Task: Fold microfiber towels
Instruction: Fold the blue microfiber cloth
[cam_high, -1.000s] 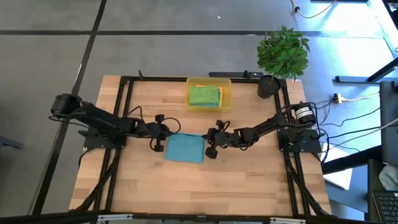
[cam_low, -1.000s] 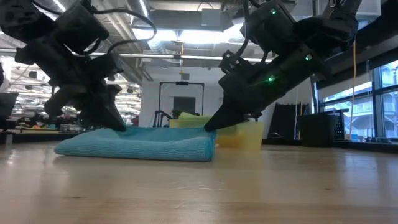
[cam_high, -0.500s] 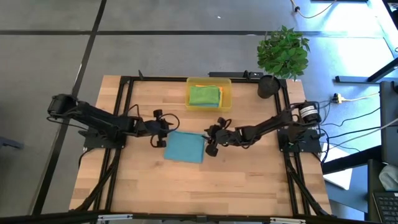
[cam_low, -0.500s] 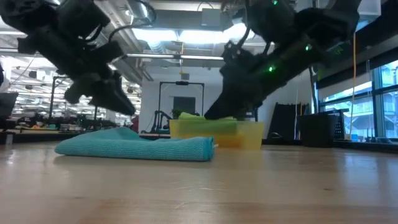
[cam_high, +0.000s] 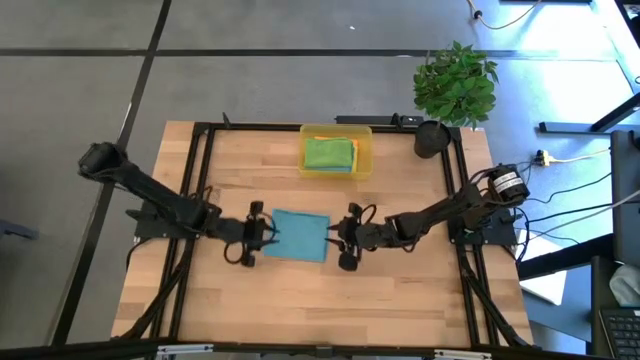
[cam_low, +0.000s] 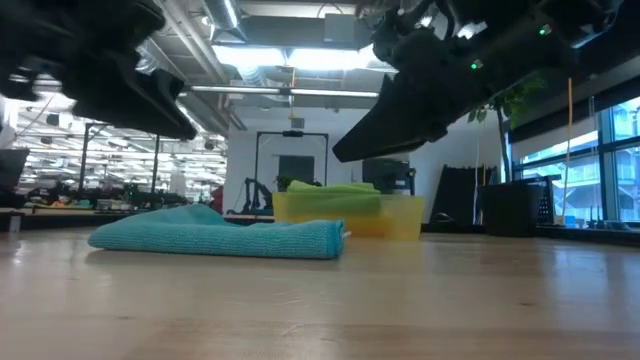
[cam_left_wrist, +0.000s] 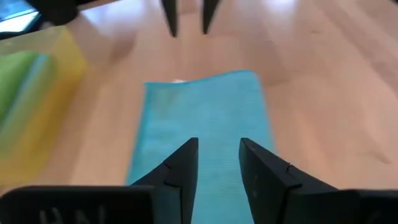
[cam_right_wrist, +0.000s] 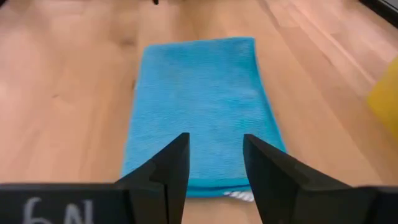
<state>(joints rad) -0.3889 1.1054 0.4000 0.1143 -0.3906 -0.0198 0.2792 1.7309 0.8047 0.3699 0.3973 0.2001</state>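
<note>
A folded teal-blue microfiber towel (cam_high: 298, 235) lies flat on the wooden table near its middle, and also shows in the low view (cam_low: 220, 238). My left gripper (cam_high: 262, 238) hovers open just off the towel's left edge. My right gripper (cam_high: 340, 243) hovers open off its right edge. Both are raised clear of the cloth, with the left gripper (cam_low: 180, 120) and the right gripper (cam_low: 342, 152) well above it in the low view. Each wrist view looks past open fingers onto the towel (cam_left_wrist: 205, 118) (cam_right_wrist: 199, 106). A green towel (cam_high: 328, 154) rests on others in the yellow tray (cam_high: 365, 150).
The yellow tray (cam_low: 400, 215) stands at the table's far middle, behind the teal towel. A potted plant (cam_high: 455, 85) sits at the far right corner. Bare wood lies toward the near edge (cam_high: 320, 310).
Both grippers have opened and let go of the teal towel. They have risen off it and drawn back toward the table's near edge. The towel stays folded and flat where it was.
</note>
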